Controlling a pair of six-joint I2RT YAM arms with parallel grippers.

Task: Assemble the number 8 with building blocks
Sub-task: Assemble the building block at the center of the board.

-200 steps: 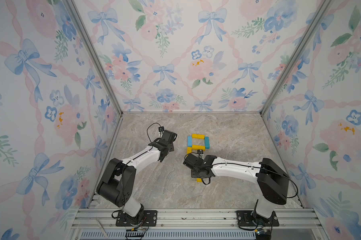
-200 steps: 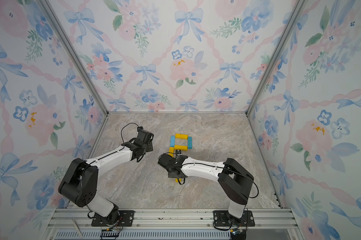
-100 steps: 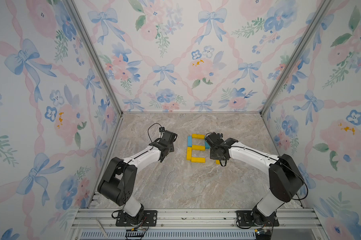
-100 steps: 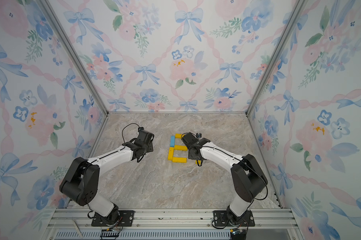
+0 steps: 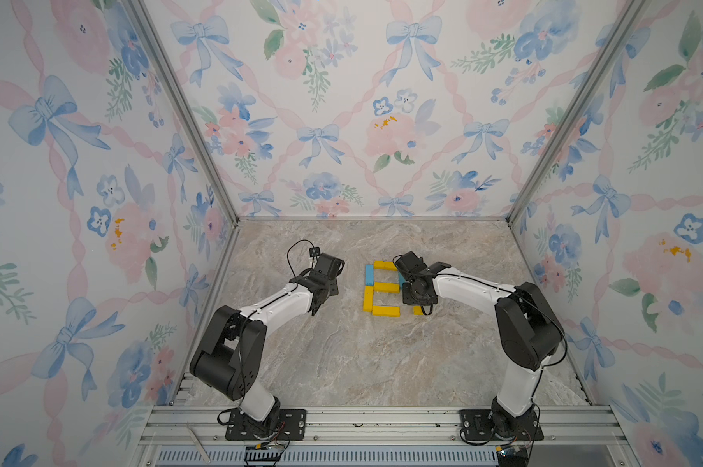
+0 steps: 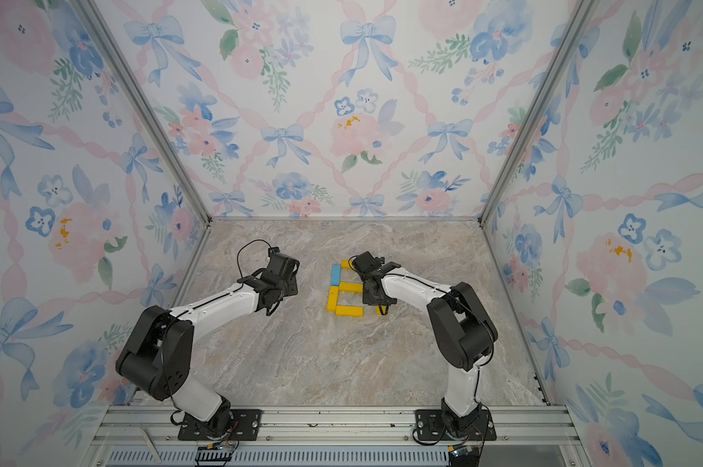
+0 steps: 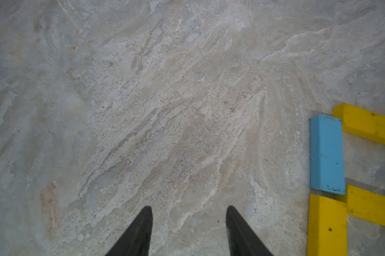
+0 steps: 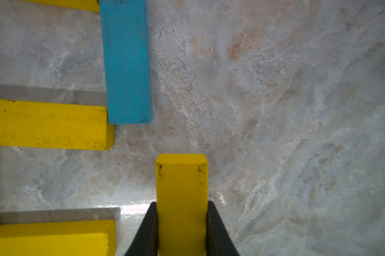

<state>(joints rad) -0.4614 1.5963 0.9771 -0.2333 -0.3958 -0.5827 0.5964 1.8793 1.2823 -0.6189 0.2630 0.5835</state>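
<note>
Nearest me runs a ribbed aluminium rail (image 5: pixel 382 420), and the two white-and-black arms rise from black plates bolted onto it. Beyond it spreads the tabletop (image 5: pixel 362 364), a matt, marble-patterned sheet veined in grey, beige and faint rust.

The left pincer (image 7: pixel 189 208) hangs over bare tabletop just beside the figure. Its two black tapering fingers stand apart with nothing between them. The right pincer (image 8: pixel 181 203) is clamped on the long sides of the held yellow bar (image 8: pixel 181 177), a flat-faced painted oblong with softened corners and dark scuffs. I cannot tell whether it touches the tabletop.

The number 8 (image 5: pixel 382 287) lies mid-tabletop between the two pincers, laid out in flat oblong painted blocks. The bottom yellow bar (image 5: pixel 385 310), middle yellow bar (image 6: pixel 350 288) and top yellow bar (image 5: pixel 384 265) lie crosswise. The lower-left yellow bar (image 5: pixel 368 299) and the light blue bar (image 5: pixel 369 275) make the left side. The teal bar (image 8: pixel 126 62), its paint flecked, makes the upper right.

The lower right side is open. The held yellow bar sits at that gap, its free end near the teal bar's end but apart from it.

Farthest back stand walls (image 5: pixel 341 121) papered with blue bows and pink flowers.
</note>
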